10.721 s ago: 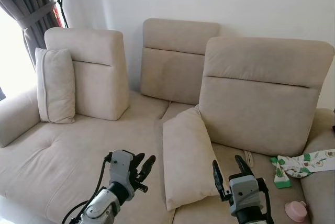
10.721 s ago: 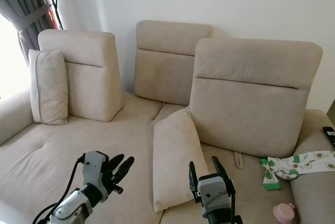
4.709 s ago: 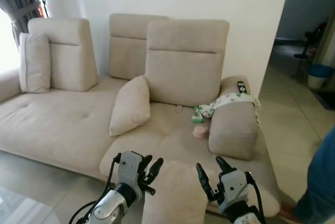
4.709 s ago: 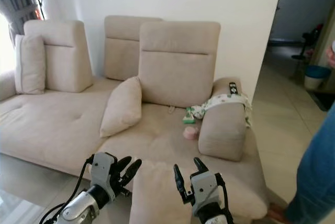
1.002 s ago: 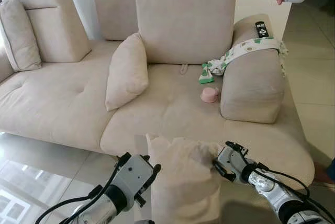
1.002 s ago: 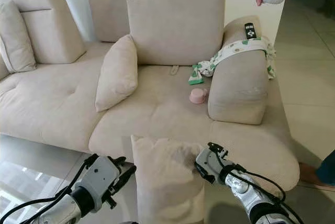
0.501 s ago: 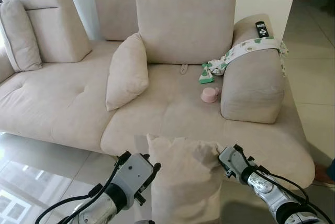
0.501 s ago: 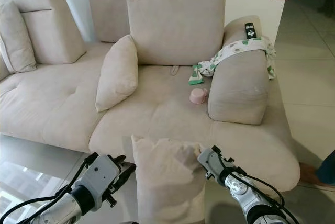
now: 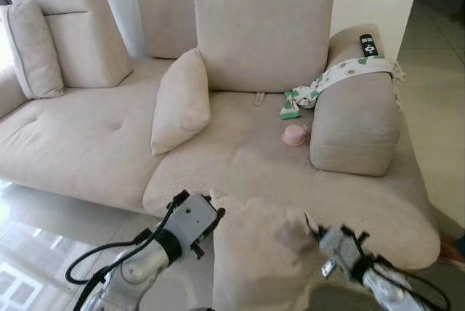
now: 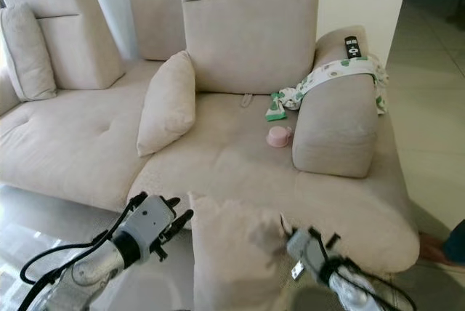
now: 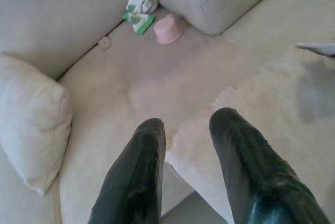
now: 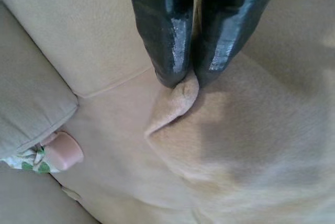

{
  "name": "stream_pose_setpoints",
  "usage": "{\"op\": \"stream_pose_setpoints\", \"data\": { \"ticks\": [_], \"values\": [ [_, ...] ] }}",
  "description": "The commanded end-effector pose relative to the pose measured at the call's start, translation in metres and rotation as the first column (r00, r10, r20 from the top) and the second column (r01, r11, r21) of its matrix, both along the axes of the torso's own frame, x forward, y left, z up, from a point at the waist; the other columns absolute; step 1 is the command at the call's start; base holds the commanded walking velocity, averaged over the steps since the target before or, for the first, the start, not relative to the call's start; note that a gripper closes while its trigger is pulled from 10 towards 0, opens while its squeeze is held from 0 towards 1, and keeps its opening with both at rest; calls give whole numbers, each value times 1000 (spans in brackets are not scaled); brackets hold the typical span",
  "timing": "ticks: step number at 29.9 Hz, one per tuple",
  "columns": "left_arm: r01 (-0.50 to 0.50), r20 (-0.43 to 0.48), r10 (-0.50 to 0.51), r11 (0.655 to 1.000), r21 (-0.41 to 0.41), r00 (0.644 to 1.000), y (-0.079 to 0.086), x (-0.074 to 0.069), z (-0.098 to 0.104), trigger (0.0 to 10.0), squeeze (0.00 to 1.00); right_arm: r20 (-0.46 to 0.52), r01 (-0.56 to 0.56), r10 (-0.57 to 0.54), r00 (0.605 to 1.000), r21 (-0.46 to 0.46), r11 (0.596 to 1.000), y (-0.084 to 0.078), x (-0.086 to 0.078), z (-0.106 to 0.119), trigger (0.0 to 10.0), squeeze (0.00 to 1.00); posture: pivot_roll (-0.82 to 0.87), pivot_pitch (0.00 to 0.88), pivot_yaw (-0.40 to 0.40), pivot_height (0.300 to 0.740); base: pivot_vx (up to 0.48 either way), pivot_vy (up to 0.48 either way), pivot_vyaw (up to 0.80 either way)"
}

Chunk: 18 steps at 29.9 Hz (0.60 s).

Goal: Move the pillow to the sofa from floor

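The beige pillow (image 9: 261,253) hangs upright at the bottom centre, just in front of the sofa seat's front edge (image 9: 240,173). My right gripper (image 12: 189,80) is shut on its upper right corner, which is pinched between the black fingertips; that arm (image 9: 349,253) looks blurred. My left gripper (image 11: 191,124) sits at the pillow's upper left corner (image 9: 218,206). Its fingers (image 11: 149,161) stand apart, and the pillow's edge lies just beyond their tips.
Another beige pillow (image 9: 180,100) leans on the sofa's middle seat, and one more (image 9: 33,49) sits at the far left. A pink cup (image 9: 295,134), a green-patterned cloth (image 9: 349,71) and a remote (image 9: 368,44) are by the right armrest. Glossy floor (image 9: 43,253) lies at the left.
The left gripper has shifted slightly toward the sofa and the right one away from it, and the right arm is now blurred. The person's hand with a white object has left the upper right.
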<state>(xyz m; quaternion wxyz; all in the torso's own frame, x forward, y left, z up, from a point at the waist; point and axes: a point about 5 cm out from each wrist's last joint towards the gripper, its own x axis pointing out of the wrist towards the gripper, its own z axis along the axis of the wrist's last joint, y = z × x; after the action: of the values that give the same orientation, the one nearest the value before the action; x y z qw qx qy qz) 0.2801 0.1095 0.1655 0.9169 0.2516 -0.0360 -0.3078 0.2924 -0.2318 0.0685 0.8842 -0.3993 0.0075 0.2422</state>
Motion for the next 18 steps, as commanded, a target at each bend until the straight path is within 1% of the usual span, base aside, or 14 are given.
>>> {"op": "stream_pose_setpoints", "data": {
  "ticks": [1,2,3,4,5,7,8,9,11,12,14,15,17,18],
  "values": [
    [52,-42,-49,996,72,998,4,2,-12,10000,0,18,-121,122,992,-45,992,16,-7,0,0,0,186,21,155,565,0,0,0],
    [93,-54,-87,990,108,995,2,3,-16,10000,0,26,-155,157,987,-74,985,18,-11,2,0,0,186,21,155,565,0,0,0],
    [147,-83,-135,976,158,987,2,5,-21,10000,0,39,-195,200,979,-111,975,21,-15,5,0,0,155,4,152,565,0,0,0],
    [178,-103,-161,966,187,981,1,6,-25,10000,0,46,-217,225,973,-133,967,23,-17,7,0,0,155,4,152,565,0,0,0],
    [178,-103,-161,966,187,981,1,6,-25,10000,0,46,-217,225,973,-133,967,23,-17,7,0,0,155,4,152,565,0,0,0],
    [248,-152,-214,933,261,965,3,8,-32,10000,0,63,-253,269,961,-185,950,25,-20,13,0,0,135,0,150,565,0,0,0],
    [248,-152,-214,933,261,965,3,8,-32,10000,0,63,-253,269,961,-185,950,25,-20,13,0,0,135,0,150,565,0,0,0],
    [268,-156,-230,914,304,961,4,10,-35,10000,0,72,-272,293,954,-214,938,27,-20,17,0,0,120,0,149,565,0,0,0],
    [282,-147,-244,885,370,958,5,21,-35,10000,0,89,-330,369,925,-292,898,33,-23,27,0,0,104,0,146,565,0,0,0],
    [282,-147,-244,885,370,958,5,21,-35,10000,0,89,-330,369,925,-292,898,33,-23,27,0,0,104,0,146,565,0,0,0],
    [273,-130,-241,874,402,962,4,30,-33,10000,0,89,-373,425,901,-345,861,39,-26,34,0,0,96,0,142,565,0,0,0],
    [273,-130,-241,874,402,962,4,30,-33,10000,0,89,-373,425,901,-345,861,39,-26,34,0,0,96,0,142,565,0,0,0],
    [251,-108,-227,873,419,968,4,39,-28,10000,0,81,-418,480,873,-383,824,45,-29,41,0,0,91,0,135,565,0,0,0],
    [249,-105,-226,873,419,968,4,42,-25,10000,157,79,-434,501,862,-396,809,48,-31,44,0,0,91,0,134,565,0,0,0]
  ]
}}
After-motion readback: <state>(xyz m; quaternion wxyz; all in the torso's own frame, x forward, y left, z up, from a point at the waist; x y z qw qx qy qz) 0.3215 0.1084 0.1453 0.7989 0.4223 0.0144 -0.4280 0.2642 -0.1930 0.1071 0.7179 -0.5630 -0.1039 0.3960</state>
